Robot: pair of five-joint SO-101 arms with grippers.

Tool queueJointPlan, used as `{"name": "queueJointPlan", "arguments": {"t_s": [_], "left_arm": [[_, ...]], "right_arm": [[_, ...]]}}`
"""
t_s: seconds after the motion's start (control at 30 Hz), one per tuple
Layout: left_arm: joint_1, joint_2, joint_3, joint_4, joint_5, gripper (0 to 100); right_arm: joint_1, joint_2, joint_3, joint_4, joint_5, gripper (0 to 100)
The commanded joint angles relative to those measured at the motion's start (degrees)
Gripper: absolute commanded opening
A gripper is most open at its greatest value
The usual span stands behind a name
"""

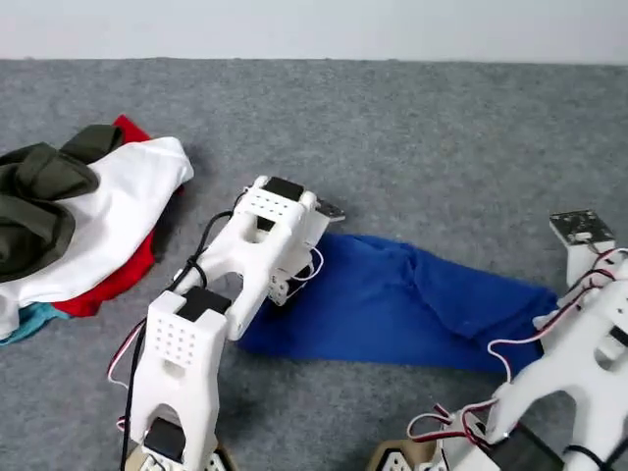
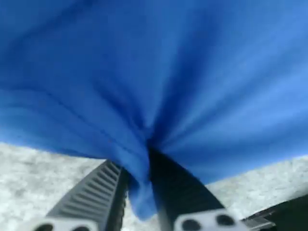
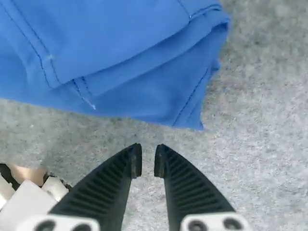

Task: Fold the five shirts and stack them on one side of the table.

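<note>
A blue shirt [image 1: 412, 304] lies crumpled across the middle of the grey table, and in the left wrist view the blue shirt [image 2: 159, 72] shows close up. My left gripper [image 1: 282, 287] sits at its left edge. In the left wrist view this gripper [image 2: 137, 168] is shut on a bunched fold of the blue cloth. My right gripper [image 3: 146, 161] hovers over bare carpet just short of the blue shirt's hemmed corner [image 3: 192, 96], its fingers almost together with nothing between them. The right arm [image 1: 579, 343] stands at the shirt's right end.
A pile of shirts lies at the far left: a white one [image 1: 118, 216] on top, an olive-green one [image 1: 39, 196] over it, a red one [image 1: 123, 278] and a teal one [image 1: 27, 322] underneath. Grey carpet [image 1: 412, 137] stretches behind the blue shirt.
</note>
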Motion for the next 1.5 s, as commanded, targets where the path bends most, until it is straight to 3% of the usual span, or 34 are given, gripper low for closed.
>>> {"name": "queueJointPlan", "arguments": {"t_s": [0.0,0.2,0.4,0.53,0.73,0.9,1.07,1.23,1.47], "left_arm": [[-0.26,0.09,-0.57,0.70,-0.79,1],[-0.44,-1.93,-3.12,1.85,-0.70,1],[1.41,-16.62,-3.03,1.85,-0.62,1],[7.30,-27.52,-3.03,1.85,-0.70,1],[24.62,-31.47,-3.12,1.58,-0.62,1],[36.22,-23.74,-9.01,0.44,-0.53,1],[39.12,-8.97,-30.73,1.67,-0.70,1],[38.95,5.80,-53.05,1.76,-0.79,1],[43.60,13.80,-62.64,1.23,-0.79,2]], "right_arm": [[0.75,-1.27,-0.26,-0.66,0.70,6.1],[0.75,-1.27,-0.26,-0.66,0.70,6.1],[3.74,-1.19,-0.18,-2.59,1.23,6.1],[9.01,-1.19,-0.18,-3.21,6.77,6.3],[18.77,-1.19,-0.09,-8.48,11.78,6.5],[26.59,-0.48,-0.09,-9.10,19.25,6.4],[34.42,5.41,-0.44,-9.27,26.29,6.1],[34.68,7.43,-0.53,-8.75,27.60,6.1],[34.51,5.76,-0.53,-9.10,27.60,6.1]]}}
